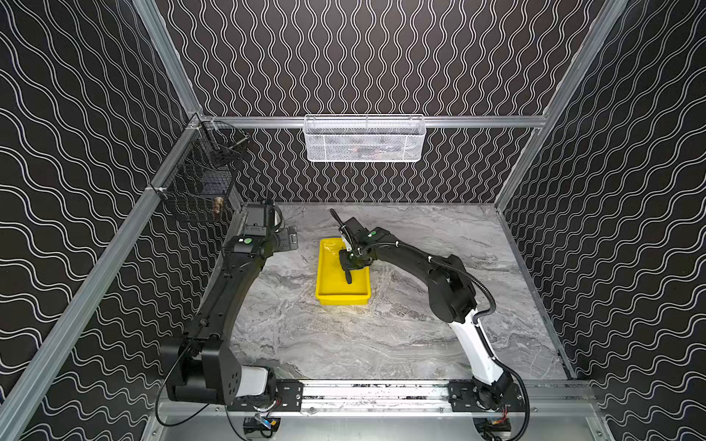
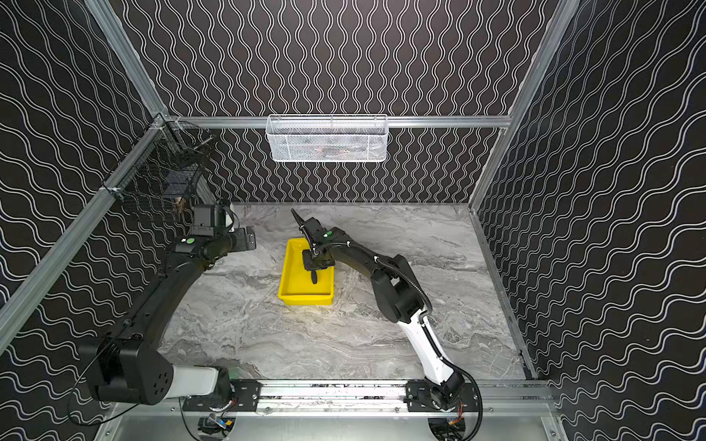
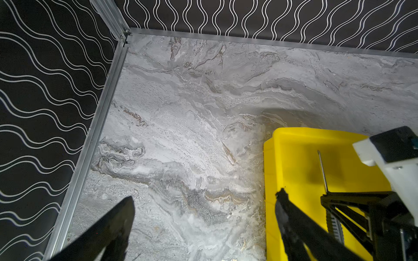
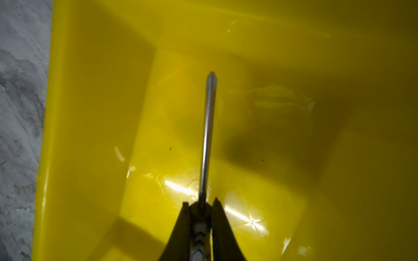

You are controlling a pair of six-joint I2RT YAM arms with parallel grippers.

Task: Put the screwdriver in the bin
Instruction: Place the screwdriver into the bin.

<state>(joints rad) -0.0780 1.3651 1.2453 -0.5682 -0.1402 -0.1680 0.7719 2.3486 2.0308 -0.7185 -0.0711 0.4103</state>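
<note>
R gripper (image 4: 200, 201) is clamped tight on the slim metal-shafted screwdriver (image 4: 208, 126). The shaft pokes straight out ahead of its fingertips, inside the shallow bright-yellow plastic bin (image 4: 90, 113) and just over the glossy floor. Prob held low so it won't bounce on release. Shaft's thin, silvery, w/ a pointed tip; handle's mostly hidden btw the jaws. L gripper (image 3: 204, 198) gapes wide, empty, bin off to its side.

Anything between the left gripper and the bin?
Nothing: bare table separates the left gripper from the bin, in both top views.
</note>
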